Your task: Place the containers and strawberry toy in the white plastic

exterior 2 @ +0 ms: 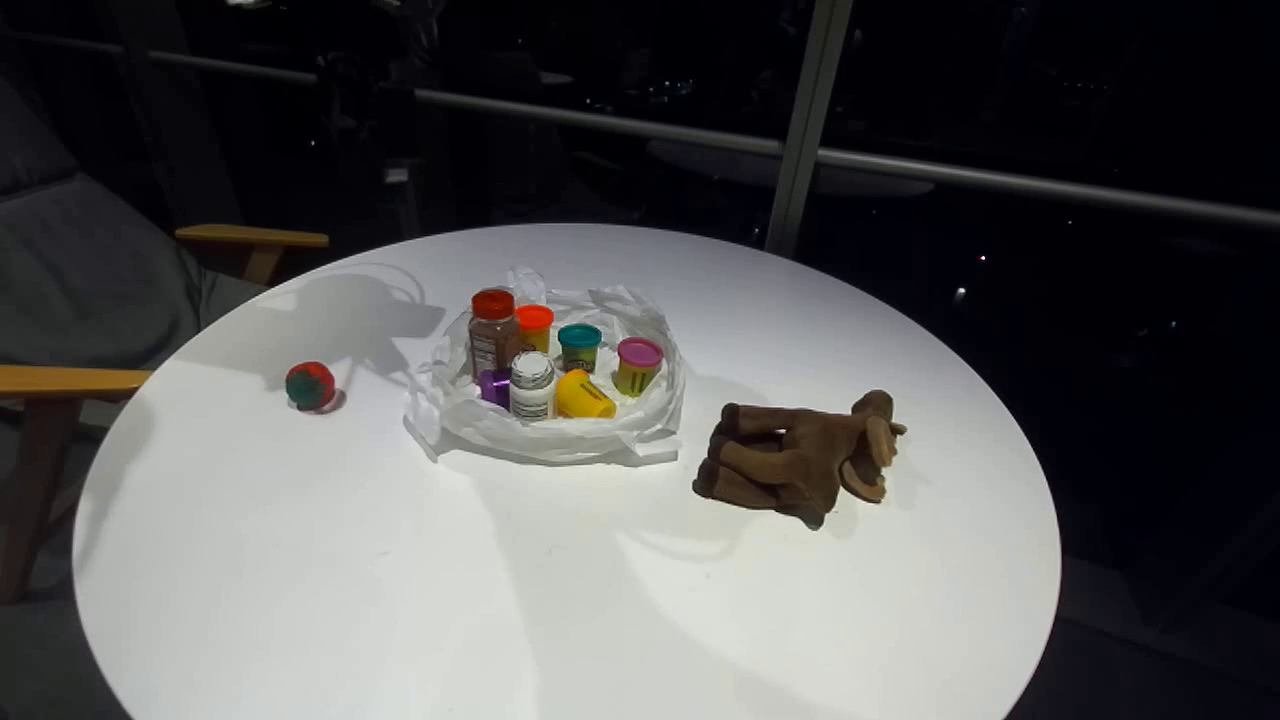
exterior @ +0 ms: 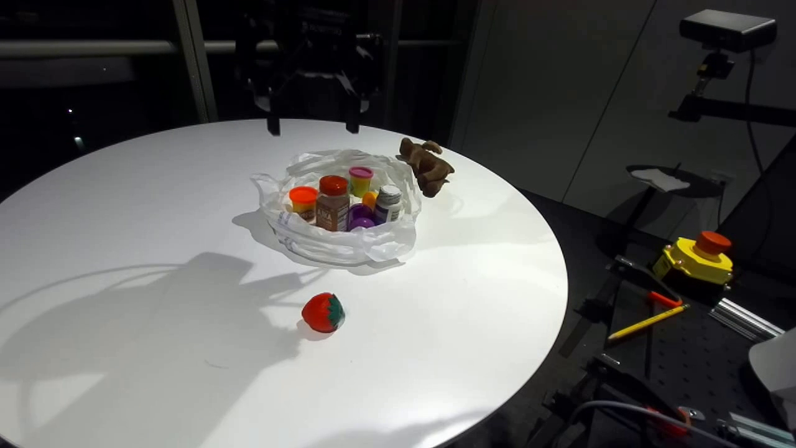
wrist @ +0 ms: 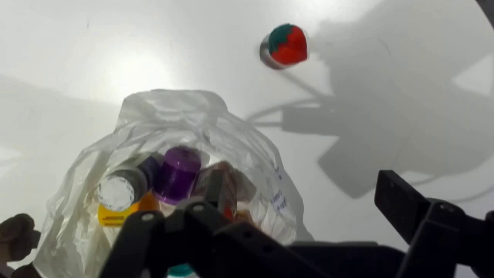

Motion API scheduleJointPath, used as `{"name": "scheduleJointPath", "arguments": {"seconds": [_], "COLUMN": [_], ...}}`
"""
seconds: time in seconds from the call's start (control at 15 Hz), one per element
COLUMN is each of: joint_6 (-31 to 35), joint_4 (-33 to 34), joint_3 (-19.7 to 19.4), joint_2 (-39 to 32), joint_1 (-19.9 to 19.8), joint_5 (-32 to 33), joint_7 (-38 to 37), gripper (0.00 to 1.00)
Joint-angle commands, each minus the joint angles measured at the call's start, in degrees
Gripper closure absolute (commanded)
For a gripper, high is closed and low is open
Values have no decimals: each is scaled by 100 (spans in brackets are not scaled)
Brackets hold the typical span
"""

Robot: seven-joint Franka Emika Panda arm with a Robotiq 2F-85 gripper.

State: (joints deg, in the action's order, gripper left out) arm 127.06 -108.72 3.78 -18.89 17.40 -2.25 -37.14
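Observation:
The red strawberry toy (exterior: pixel 322 312) with a green leaf cap lies on the white table, outside the bag. It also shows in an exterior view (exterior 2: pixel 310 386) and in the wrist view (wrist: pixel 289 45). The white plastic bag (exterior: pixel 317 247) lies open with its rim folded down. Inside it are a red-lidded spice jar (exterior: pixel 333 208), a white-capped bottle (exterior 2: pixel 532 385), purple containers (wrist: pixel 178 175), a yellow tub (exterior 2: pixel 585 396) and tubs with orange (exterior: pixel 304 196), pink (exterior 2: pixel 640 352) and teal (exterior 2: pixel 579 336) lids. My gripper (exterior: pixel 313 126) is open and empty, above the table; it also shows in the wrist view (wrist: pixel 303 189).
A brown plush animal (exterior 2: pixel 800 455) lies on the round table (exterior 2: pixel 300 560) beside the bag. A chair with a wooden armrest (exterior 2: pixel 70 381) stands at the table's edge. A camera on a stand (exterior: pixel 727 30) and a yellow emergency stop box (exterior: pixel 696 258) are off the table.

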Motion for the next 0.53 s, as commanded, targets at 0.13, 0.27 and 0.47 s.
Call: {"name": "scheduleJointPath", "arguments": {"seconds": [0.13,0.27,0.47], "joint_6": [56,331,803], "joint_4": [-658,-861,-1049], "joint_3": [400,522,635], "joint_2": [-136,-276,-504], "joint_1": [182,219,287], "joint_5": [22,-5,3], "joint_7": [43,272,562], "gripper": [0,0,0]}}
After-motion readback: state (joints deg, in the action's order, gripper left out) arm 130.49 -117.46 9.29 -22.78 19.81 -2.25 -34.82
